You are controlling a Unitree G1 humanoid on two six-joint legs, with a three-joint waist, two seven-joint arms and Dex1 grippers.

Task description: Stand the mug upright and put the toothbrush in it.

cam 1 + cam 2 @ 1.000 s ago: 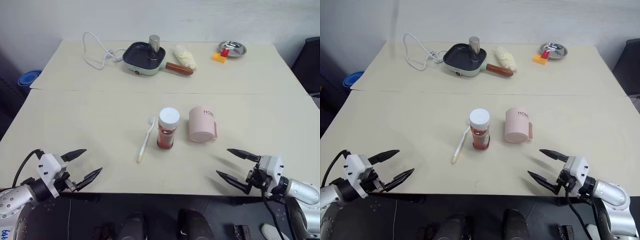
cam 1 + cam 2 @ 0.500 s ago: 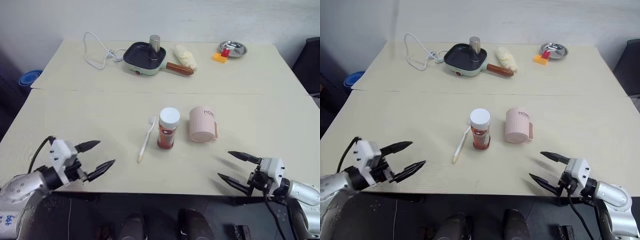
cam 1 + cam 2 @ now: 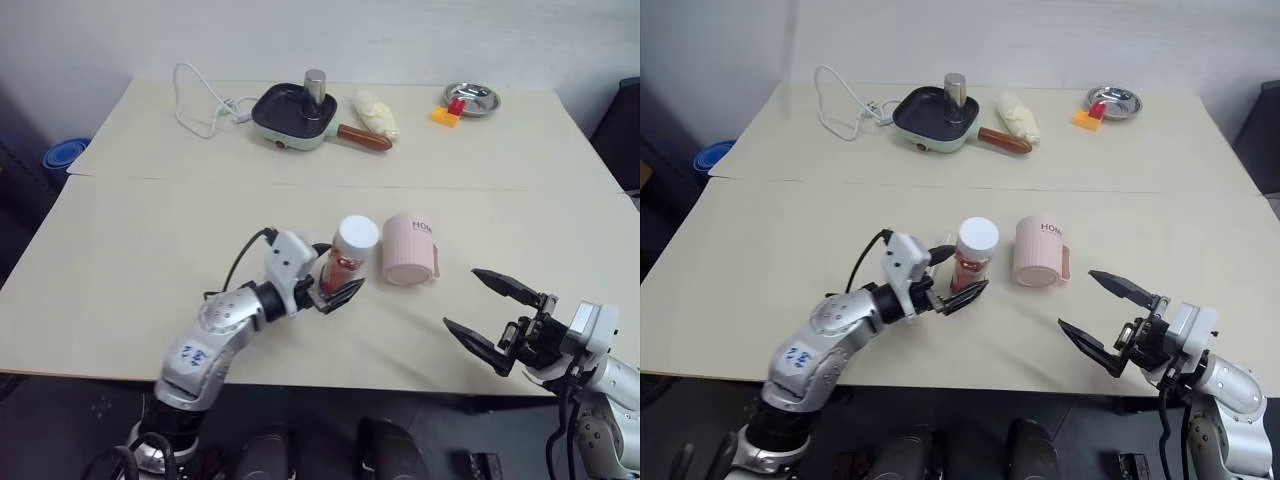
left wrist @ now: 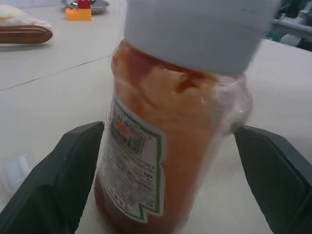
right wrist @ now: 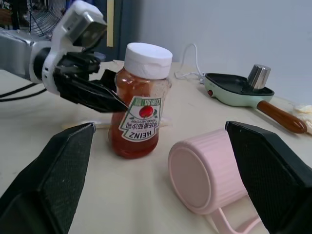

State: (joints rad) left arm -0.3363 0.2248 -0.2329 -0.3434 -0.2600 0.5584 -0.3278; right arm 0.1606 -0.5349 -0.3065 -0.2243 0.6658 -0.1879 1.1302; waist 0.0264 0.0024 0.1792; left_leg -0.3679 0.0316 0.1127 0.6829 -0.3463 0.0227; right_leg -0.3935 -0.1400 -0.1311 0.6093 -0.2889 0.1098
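The pale pink mug lies on its side at the table's middle, its flat base turned toward the right wrist view. Left of it stands a white-capped bottle of red sauce. My left gripper is open with one finger on each side of the bottle, not shut on it. Only a cream strip of the toothbrush shows on the table behind the bottle; my left arm covers the rest. My right gripper hangs open and empty near the front edge, right of the mug.
At the back of the table stand a pale green pan with a metal cup, a white cable, a cream bundle and a metal dish with small blocks. A blue object lies beyond the left edge.
My left arm has swung from the near left edge rightward and forward, so its open fingers now flank the bottle. The right gripper has risen a little, still open.
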